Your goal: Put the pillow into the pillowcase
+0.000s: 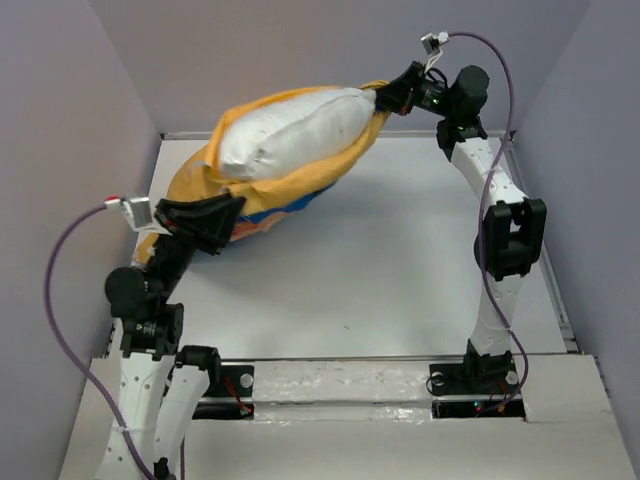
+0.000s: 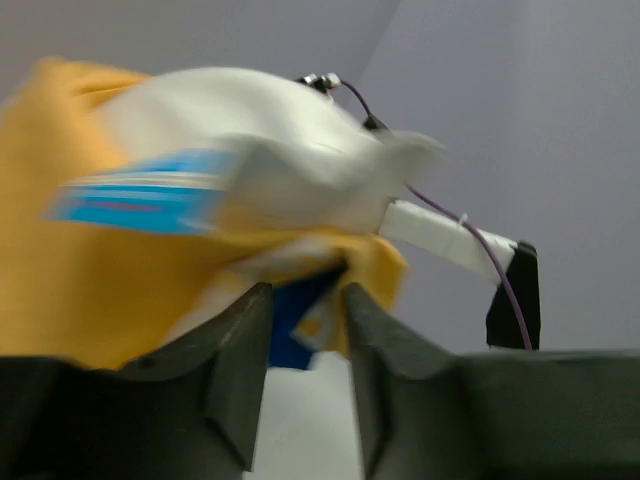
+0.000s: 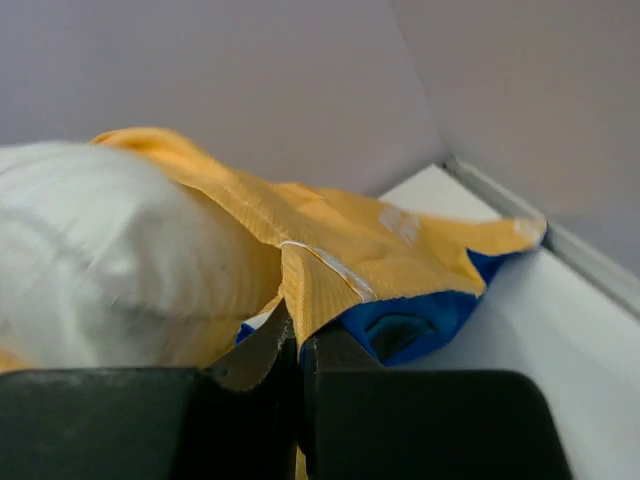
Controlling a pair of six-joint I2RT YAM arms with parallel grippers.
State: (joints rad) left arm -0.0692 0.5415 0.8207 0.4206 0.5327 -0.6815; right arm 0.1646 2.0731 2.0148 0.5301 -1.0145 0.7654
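The white pillow (image 1: 290,130) lies lengthwise in the open mouth of the mustard-yellow pillowcase (image 1: 300,182), lifted above the table's back left. Blue fabric shows under the pillowcase (image 3: 410,325). My right gripper (image 1: 385,95) is shut on the yellow hem (image 3: 320,285) at the upper right end. My left gripper (image 1: 238,215) is at the lower left end with its jaws apart. In the left wrist view yellow and blue fabric shows between the fingers, and the pillowcase (image 2: 90,270) and pillow (image 2: 300,150) with its blue tag (image 2: 150,195) hang just beyond the left gripper (image 2: 308,290).
The white table (image 1: 400,260) lies below, enclosed by grey walls on three sides. A raised rail (image 1: 545,260) runs along the right edge. The right arm (image 1: 495,240) reaches up the right side, and its cable loops above it.
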